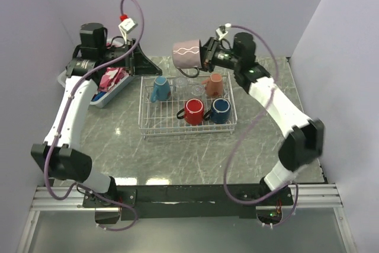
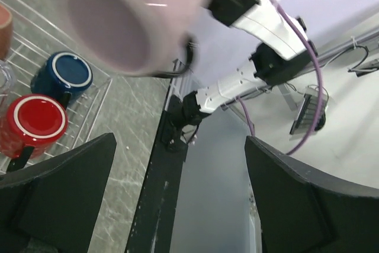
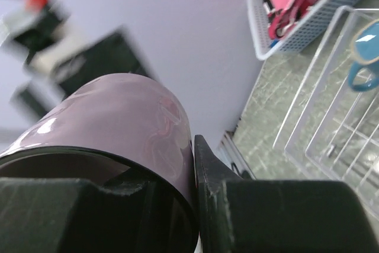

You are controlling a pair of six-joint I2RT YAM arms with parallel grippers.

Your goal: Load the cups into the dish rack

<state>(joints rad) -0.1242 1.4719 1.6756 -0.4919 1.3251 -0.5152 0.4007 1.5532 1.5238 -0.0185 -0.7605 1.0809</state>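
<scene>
Leftmost, left tool spread wide, holding nothing, in air just left of mauve mug. Dish rack mid-counter, four mugs inside: light blue mug, red mug, salmon mug, navy mug. Mauve mug on its side in air over rack's far edge, rim pinched by right tool.
</scene>
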